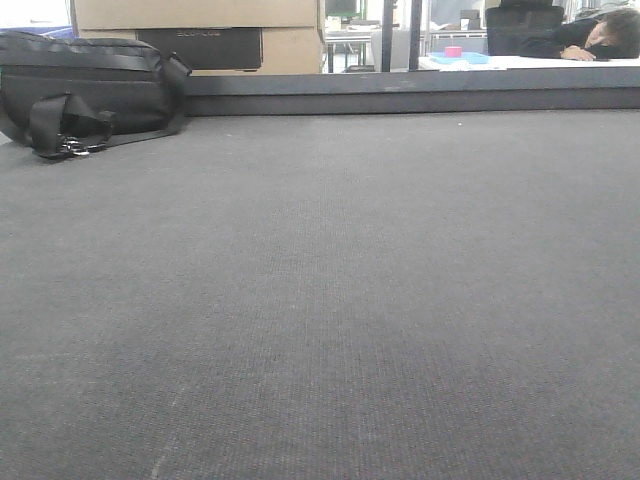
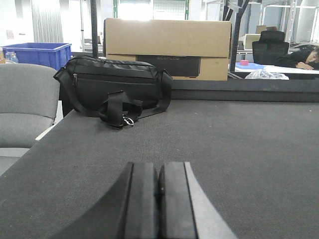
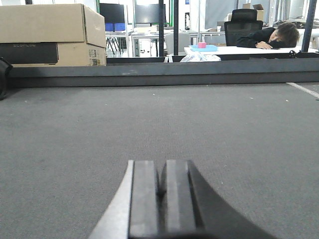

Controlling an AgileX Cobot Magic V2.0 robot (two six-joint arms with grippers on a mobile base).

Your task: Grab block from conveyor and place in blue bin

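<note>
The conveyor [image 1: 330,290] fills each view as a wide dark grey woven belt [image 2: 239,144] [image 3: 149,119]. No block shows on it in any view. The blue bin [image 2: 39,53] stands far off at the left, beyond the belt, seen only in the left wrist view. My left gripper [image 2: 158,172] hangs low over the near belt, shut, with nothing between its black pads. In the right wrist view my right gripper [image 3: 162,169] is likewise low over the belt and shut on nothing.
A black strap bag [image 2: 115,89] [image 1: 85,90] lies on the belt's far left. Cardboard boxes [image 2: 167,47] stand behind the far rail [image 1: 410,95]. A grey chair [image 2: 25,107] sits left of the belt. A person [image 3: 271,36] slumps at a white table behind.
</note>
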